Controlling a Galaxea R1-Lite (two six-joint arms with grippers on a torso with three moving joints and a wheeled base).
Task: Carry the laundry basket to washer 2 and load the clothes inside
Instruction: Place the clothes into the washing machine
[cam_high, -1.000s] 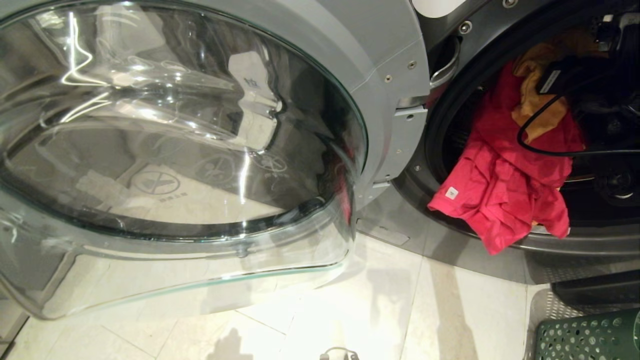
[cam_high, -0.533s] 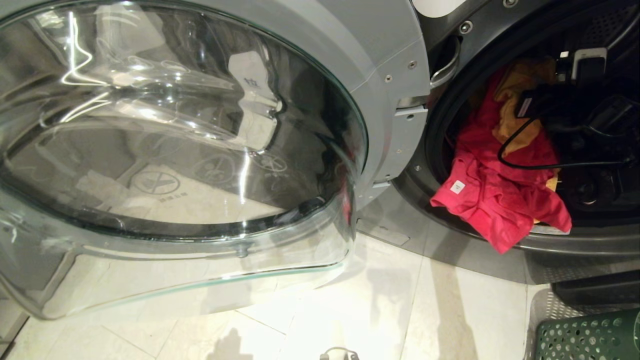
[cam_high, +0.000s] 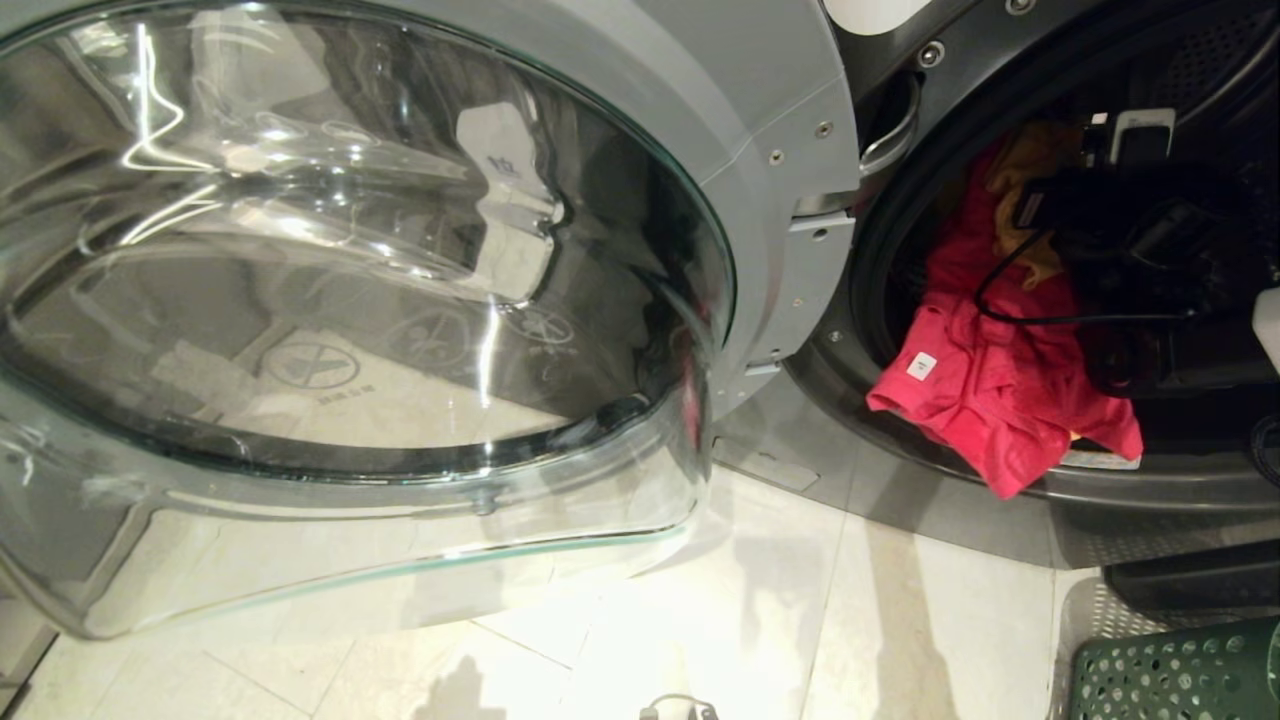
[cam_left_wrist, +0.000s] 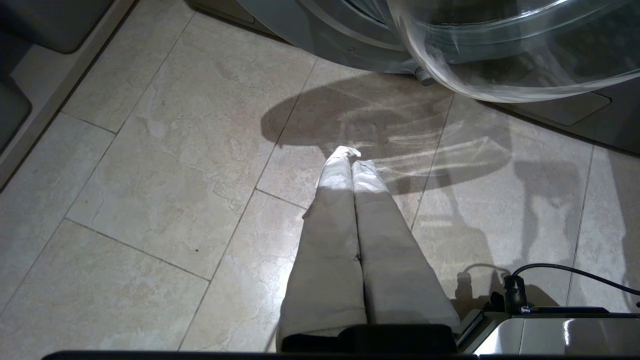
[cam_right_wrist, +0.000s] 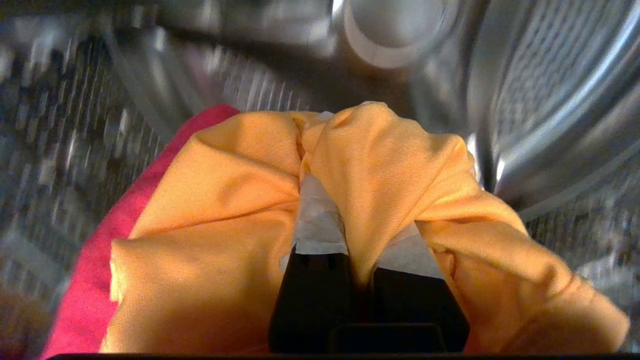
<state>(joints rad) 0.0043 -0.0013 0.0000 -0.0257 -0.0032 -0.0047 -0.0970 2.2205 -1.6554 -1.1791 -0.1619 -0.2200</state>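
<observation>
- Right gripper is inside the drum of the washer, fingers clamped together on a fold of the yellow garment; cloth bunches over both fingers.
- Pink-red garment is only half in: its upper part lies in the drum under the yellow one, its lower part drapes out over the door seal and the chrome rim, white tag showing.
- Risk: if the yellow garment is let go too near the opening, the weight of the hanging pink-red cloth could slide both pieces out onto the tiled floor.
- Risk: shutting the glass door with that cloth over the rim would pinch it in the seal.
- Risk: the black cable on the right arm loops close over the garments; on withdrawal it may snag cloth and pull it out.
- Risk: cloth wrapped round the fingers may cling after release and come back out with the gripper.
- Laundry basket sits on the floor at the robot's right, only a green corner in view; contents not visible, the denim is unaccounted for.
- Left gripper hangs parked over the floor, fingers pressed together, empty.
</observation>
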